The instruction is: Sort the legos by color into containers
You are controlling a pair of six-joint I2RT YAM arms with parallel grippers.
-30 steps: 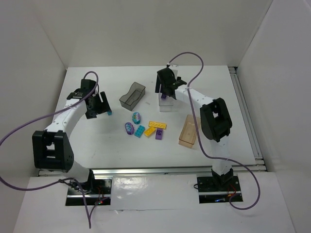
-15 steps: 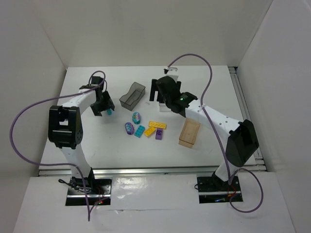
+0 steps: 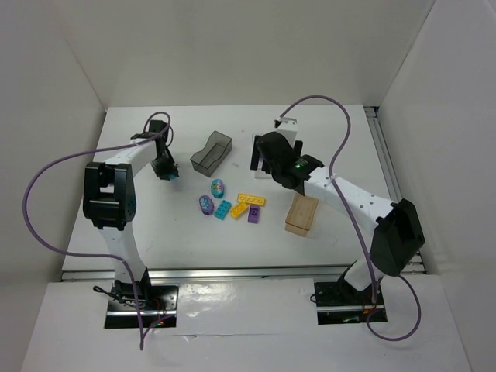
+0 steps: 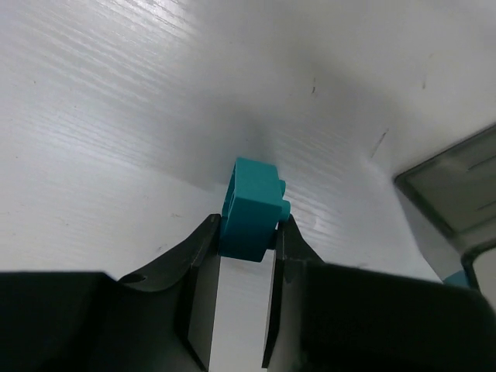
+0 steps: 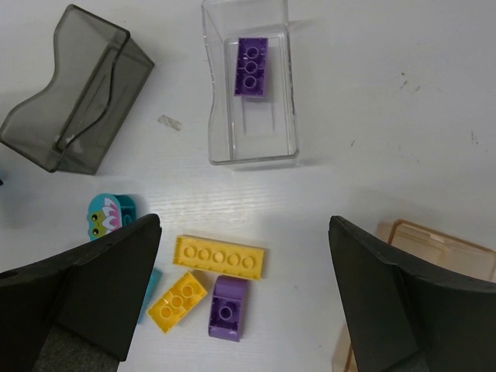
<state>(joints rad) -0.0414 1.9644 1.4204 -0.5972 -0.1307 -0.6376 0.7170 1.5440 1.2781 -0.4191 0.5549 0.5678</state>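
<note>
**Left grip on teal brick; right jaws wide, empty**

Left gripper (image 4: 249,236): jaws closed narrow on a teal brick (image 4: 249,208), one finger on each side face, with the brick sticking out past the tips. In the top view this grip sits at the left of the table (image 3: 349,139), near the grey tray (image 3: 211,152). Whether the brick touches the table cannot be told.

Right gripper (image 5: 244,225): jaws spread wide with nothing between them, hovering near the clear tray (image 5: 288,93).

Clear tray: holds one purple brick (image 5: 251,67), lying flat at its far end.

Grey tray and tan tray (image 3: 302,213): no bricks seen inside.

Loose in mid-table, close together:
- long yellow brick (image 5: 221,256)
- short yellow brick (image 5: 177,301)
- second purple brick (image 5: 227,308)
- second teal brick (image 3: 223,209)
- two striped rounds (image 3: 218,187), (image 3: 206,204)
</note>
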